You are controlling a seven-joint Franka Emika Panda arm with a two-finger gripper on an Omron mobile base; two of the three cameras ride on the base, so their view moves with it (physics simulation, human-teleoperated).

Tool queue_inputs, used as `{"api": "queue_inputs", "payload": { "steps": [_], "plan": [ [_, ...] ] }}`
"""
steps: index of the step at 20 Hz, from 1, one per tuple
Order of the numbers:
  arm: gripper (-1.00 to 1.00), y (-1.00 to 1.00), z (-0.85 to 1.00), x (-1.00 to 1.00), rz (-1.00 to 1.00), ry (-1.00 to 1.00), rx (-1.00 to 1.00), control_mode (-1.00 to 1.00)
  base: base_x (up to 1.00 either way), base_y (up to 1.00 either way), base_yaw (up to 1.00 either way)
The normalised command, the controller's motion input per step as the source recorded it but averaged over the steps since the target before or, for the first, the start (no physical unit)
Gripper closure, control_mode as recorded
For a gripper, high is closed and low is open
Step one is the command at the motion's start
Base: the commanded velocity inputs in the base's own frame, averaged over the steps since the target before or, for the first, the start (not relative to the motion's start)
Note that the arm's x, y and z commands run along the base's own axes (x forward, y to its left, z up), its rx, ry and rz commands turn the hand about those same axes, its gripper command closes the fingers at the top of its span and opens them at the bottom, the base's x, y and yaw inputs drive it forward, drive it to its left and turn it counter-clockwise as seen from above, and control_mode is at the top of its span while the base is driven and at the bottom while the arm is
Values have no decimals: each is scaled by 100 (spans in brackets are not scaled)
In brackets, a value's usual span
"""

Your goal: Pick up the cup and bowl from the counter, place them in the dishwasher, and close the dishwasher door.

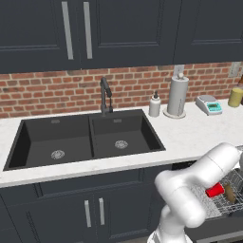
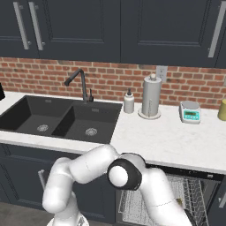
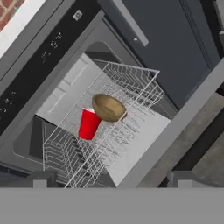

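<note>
The gripper (image 3: 109, 183) has its two fingers (image 3: 41, 178) spread wide and holds nothing. Above the fingers in the hand view, the red cup (image 3: 89, 124) and the brown bowl (image 3: 108, 107) lie touching each other in the wire rack (image 3: 131, 83) of the dishwasher (image 3: 65, 87). The door (image 3: 144, 144) is open, lying flat under the rack.

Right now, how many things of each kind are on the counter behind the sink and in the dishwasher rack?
Soap dispenser: 1
Paper towel roll: 1
Kitchen scale: 1
Yellowish jar: 1
Red cup, in the wire rack: 1
Olive-brown bowl, in the rack: 1
Total: 6
</note>
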Motion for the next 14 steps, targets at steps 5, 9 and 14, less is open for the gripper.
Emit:
{"api": "queue_inputs", "payload": {
  "steps": [5,9,14],
  "plan": [
    [-100,0,-10,-20,0,-25,12,-100,0,0,0],
    [-100,0,-29,0,0,-23,11,-100,0,0,0],
    [-100,19,-26,2,4,-4,2,-100,0,0,0]
  ]
}}
